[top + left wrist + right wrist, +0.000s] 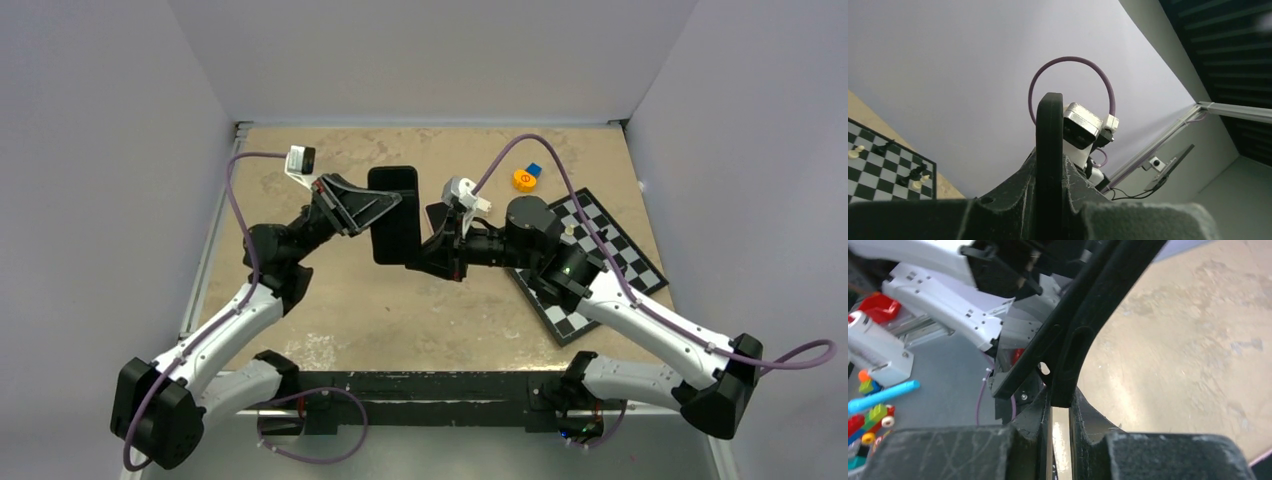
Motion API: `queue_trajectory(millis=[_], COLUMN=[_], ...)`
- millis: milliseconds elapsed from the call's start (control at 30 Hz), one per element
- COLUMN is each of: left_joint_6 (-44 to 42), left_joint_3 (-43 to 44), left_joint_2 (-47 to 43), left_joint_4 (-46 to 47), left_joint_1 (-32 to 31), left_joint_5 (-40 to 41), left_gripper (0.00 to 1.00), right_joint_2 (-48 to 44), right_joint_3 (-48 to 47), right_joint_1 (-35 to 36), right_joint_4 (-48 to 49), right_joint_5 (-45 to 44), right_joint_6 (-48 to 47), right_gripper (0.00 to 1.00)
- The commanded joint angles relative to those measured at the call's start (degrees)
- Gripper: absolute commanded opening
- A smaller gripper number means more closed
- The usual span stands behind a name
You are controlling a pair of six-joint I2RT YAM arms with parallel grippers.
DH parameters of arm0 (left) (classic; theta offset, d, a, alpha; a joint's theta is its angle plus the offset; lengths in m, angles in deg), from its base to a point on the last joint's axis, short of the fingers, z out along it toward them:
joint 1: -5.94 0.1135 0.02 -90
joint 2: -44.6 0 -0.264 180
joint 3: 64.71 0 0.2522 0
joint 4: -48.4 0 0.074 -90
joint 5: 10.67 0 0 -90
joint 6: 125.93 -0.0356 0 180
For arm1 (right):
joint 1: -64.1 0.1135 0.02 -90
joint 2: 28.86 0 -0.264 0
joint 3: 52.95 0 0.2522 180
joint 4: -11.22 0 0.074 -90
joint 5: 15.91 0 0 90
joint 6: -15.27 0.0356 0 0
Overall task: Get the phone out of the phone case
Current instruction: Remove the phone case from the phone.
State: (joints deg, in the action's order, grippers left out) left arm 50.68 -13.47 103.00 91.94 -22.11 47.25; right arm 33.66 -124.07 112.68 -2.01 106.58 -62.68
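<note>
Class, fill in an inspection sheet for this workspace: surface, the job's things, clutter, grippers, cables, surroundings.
Surface: tan table, worn and blotchy.
Job's things: black phone case held off the table between the two arms; the phone cannot be told apart from it.
Clutter: chessboard with pieces at the right; orange disc and blue block near the far edge.
Grippers: left gripper and right gripper each shut on the phone case, from opposite sides.
Cables: purple cables loop off both arms, clear of the phone case.
Surroundings: plain pale walls on three sides.
</note>
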Motion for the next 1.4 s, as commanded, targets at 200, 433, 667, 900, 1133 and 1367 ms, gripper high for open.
queue_trajectory(millis=[200, 433, 667, 900, 1133, 1367], left_joint_6=[-13.0, -17.5, -13.7, -13.2, -10.4, -10.1], left_joint_3=[2.9, -0.9, -2.0, -1.7, -2.4, -2.7], left_joint_2=[-11.1, -13.0, -9.5, -9.0, -7.5, -8.5], left_joint_4=[-18.9, -18.5, -11.7, -11.3, -7.3, -7.5], left_joint_1=[-3.0, -3.0, -3.0, -2.9, -3.0, -2.9], left_joint_5=[2.3, 12.4, 12.3, 12.6, 12.4, 12.2], left_gripper=[0.00, 0.00, 0.00, 0.00, 0.00, 0.00], right_joint_2=[-2.8, -10.9, -8.8, -8.0, -6.0, -5.1], right_joint_3=[1.2, 1.4, 0.2, 0.6, 2.6, 1.6], right_joint_1=[-1.2, -2.4, -2.9, -2.8, -2.9, -2.8], right_joint_4=[-5.9, -9.8, 3.3, 2.4, 4.0, 0.6], right_joint_5=[-11.2, -8.5, 2.1, -0.7, -1.6, -4.7], right_joint_6=[10.2, 20.2, 31.9, 31.4, 31.7, 28.8], right_gripper=[0.35, 0.57, 0.38, 0.24, 0.32, 0.35])
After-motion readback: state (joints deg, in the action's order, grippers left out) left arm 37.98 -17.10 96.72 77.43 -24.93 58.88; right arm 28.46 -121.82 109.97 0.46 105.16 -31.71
